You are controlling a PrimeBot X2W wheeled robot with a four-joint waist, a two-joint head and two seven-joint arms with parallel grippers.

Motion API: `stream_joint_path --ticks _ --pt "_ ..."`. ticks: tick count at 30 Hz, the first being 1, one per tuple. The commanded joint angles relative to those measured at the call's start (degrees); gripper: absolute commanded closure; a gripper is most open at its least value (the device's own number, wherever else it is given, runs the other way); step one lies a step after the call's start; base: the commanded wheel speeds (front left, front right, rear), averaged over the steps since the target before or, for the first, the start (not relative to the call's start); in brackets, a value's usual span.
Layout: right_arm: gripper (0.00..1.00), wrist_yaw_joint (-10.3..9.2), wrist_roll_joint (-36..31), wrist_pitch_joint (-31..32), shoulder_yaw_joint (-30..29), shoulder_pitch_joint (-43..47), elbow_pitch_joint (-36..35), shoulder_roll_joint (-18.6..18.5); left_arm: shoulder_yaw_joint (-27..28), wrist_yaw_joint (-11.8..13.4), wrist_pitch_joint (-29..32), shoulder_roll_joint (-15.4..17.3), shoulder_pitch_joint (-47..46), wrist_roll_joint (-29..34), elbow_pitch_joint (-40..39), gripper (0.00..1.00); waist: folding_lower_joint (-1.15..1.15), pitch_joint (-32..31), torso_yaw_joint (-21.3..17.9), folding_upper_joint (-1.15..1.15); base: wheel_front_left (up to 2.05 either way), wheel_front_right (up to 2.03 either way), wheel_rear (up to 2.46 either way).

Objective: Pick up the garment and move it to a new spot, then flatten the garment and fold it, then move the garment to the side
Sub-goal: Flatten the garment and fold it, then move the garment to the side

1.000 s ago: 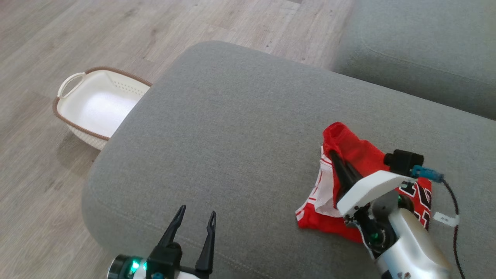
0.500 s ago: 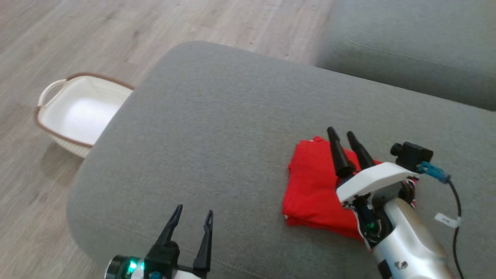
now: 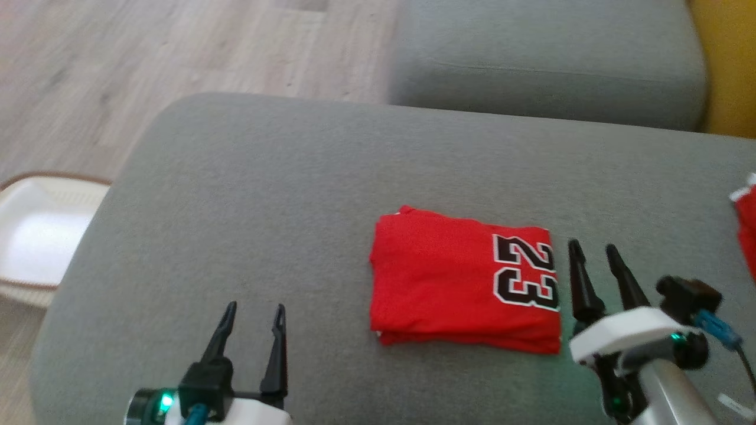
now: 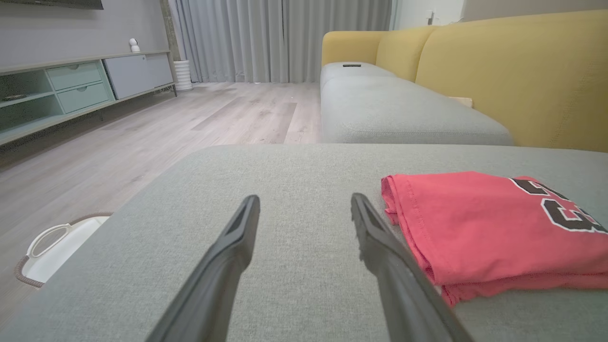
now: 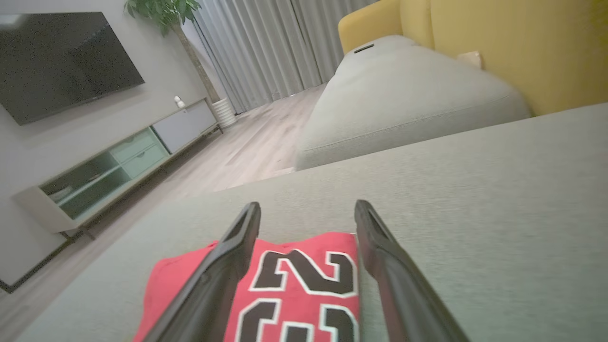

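One red garment (image 3: 460,286) lay folded into a neat rectangle on the grey cushion (image 3: 283,195), a little right of its middle. The number 23 (image 3: 525,277) showed at its right end, and stacked layers were visible along the near edge. The folding looked done, so the step in hand was judged to be the last one: shifting the packet to the side.

The right gripper (image 3: 592,245) stood just beside the garment's right edge, its fingers spread wide and holding nothing. In its wrist view the fingers hung above the printed number. The left gripper (image 3: 254,307) sat well apart to the left, equally wide open and empty.

To do the move well, a grip would need to take every layer at once, ideally with one finger slid under the bottom layer at a folded edge, so that the packet would not fan out. Lifting low or dragging gently would likely keep the fold. The cushion's weave could catch the lowest layer, though, so a two-handed carry from both short ends seemed safer.

Another red cloth (image 3: 747,227) lay at the cushion's far right, so that side offered less room. A basket (image 3: 53,176) sat on the floor beyond the left edge.
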Motion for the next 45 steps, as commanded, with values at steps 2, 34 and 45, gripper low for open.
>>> stream_joint_path --ticks 2,34,45 --pt "0.00 0.39 -2.5 -1.5 0.1 0.3 -2.8 -1.3 3.1 0.4 -0.7 -0.1 -1.8 -0.2 -2.5 0.00 0.00 -1.2 -3.5 0.00 0.00 0.00 0.00" --pt "0.00 0.39 -19.3 -3.6 -1.6 18.3 -15.6 2.3 8.4 -1.1 -0.7 -0.4 6.5 -0.7 -3.9 0.00 0.00 -7.5 -5.2 0.00 0.00 0.00 0.00" --pt "0.00 0.39 -19.5 -3.6 -1.8 19.2 -15.3 2.4 8.3 -1.9 -0.7 -0.5 6.8 1.1 -3.3 0.00 0.00 -8.2 -4.3 0.00 0.00 0.00 0.00"
